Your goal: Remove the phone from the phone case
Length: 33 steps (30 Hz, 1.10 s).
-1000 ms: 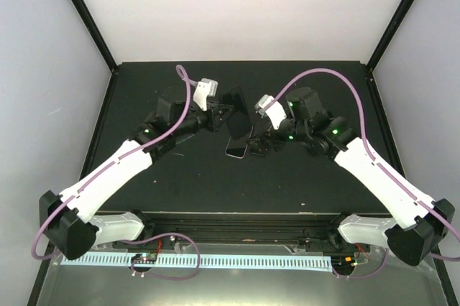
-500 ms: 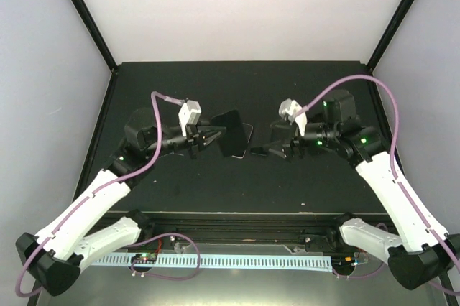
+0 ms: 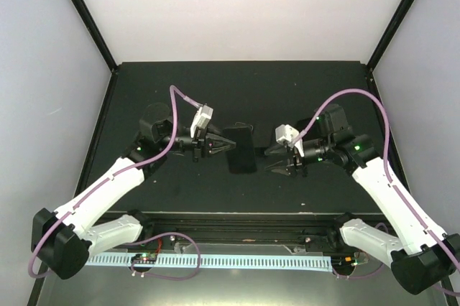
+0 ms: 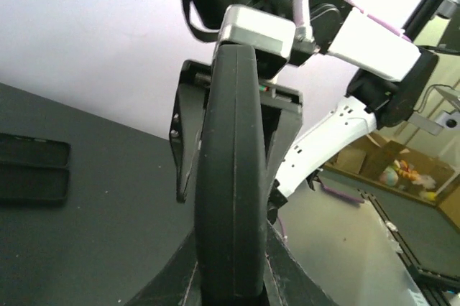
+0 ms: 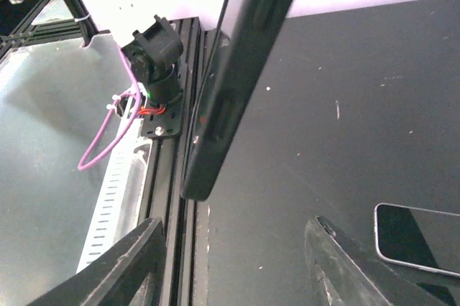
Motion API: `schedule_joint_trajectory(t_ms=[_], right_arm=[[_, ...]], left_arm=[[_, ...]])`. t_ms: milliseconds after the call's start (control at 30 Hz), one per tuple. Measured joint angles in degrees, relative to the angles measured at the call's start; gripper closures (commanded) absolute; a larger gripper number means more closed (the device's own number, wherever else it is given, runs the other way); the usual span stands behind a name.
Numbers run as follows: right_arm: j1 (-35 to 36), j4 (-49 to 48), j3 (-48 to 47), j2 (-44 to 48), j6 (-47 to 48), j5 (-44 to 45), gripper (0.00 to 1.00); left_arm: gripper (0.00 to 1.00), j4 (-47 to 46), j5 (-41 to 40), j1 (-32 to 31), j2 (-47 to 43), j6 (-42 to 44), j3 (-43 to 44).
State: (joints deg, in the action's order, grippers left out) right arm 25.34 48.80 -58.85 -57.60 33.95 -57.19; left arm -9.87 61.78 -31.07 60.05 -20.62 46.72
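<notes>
The black phone case (image 3: 241,151) hangs above the table, and my left gripper (image 3: 227,146) is shut on its left end. In the left wrist view the phone case (image 4: 230,177) stands edge-on, clamped in my left gripper (image 4: 231,266). The phone (image 5: 418,238), dark glass with a silver rim, lies flat on the table. From above, the case hides it. My right gripper (image 3: 272,160) is open just right of the case, not touching it. In the right wrist view the phone case (image 5: 228,98) slants ahead of my right gripper (image 5: 237,228), above the gap between its fingers.
The black table (image 3: 302,90) is walled by white panels at the back and both sides. A metal rail (image 5: 167,177) with a cable mount and a white slotted strip (image 3: 215,260) runs along the near edge.
My left arm has swung the case from the back towards the table's middle and turned it flatter. My right gripper has drawn back to the right and lower, and its jaws have narrowed.
</notes>
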Motion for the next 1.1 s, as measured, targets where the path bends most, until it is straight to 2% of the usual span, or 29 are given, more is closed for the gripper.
schedule_joint_trajectory(t_ms=[100,333,500,667,1100], right_arm=[[0.6,0.0,1.5,0.0,0.9,0.0,0.53],[3.0,0.1,3.8,0.3,3.2,1.0,0.55],[5.8,0.4,3.4,0.0,4.0,0.9,0.57],[9.1,0.9,1.5,-2.3,4.8,0.9,0.64],[9.7,2.2,0.5,-3.1,7.4,2.5,0.7]], left_arm=[[0.98,-1.2,1.7,0.0,0.1,-0.6,0.0],[0.98,-3.5,5.3,-0.2,2.8,-1.5,0.0],[0.98,-3.5,5.9,-0.3,4.1,-2.1,0.0],[0.98,-3.5,5.9,-0.7,4.1,-2.0,0.0],[0.99,-3.5,6.1,-1.3,4.1,-2.0,0.0]])
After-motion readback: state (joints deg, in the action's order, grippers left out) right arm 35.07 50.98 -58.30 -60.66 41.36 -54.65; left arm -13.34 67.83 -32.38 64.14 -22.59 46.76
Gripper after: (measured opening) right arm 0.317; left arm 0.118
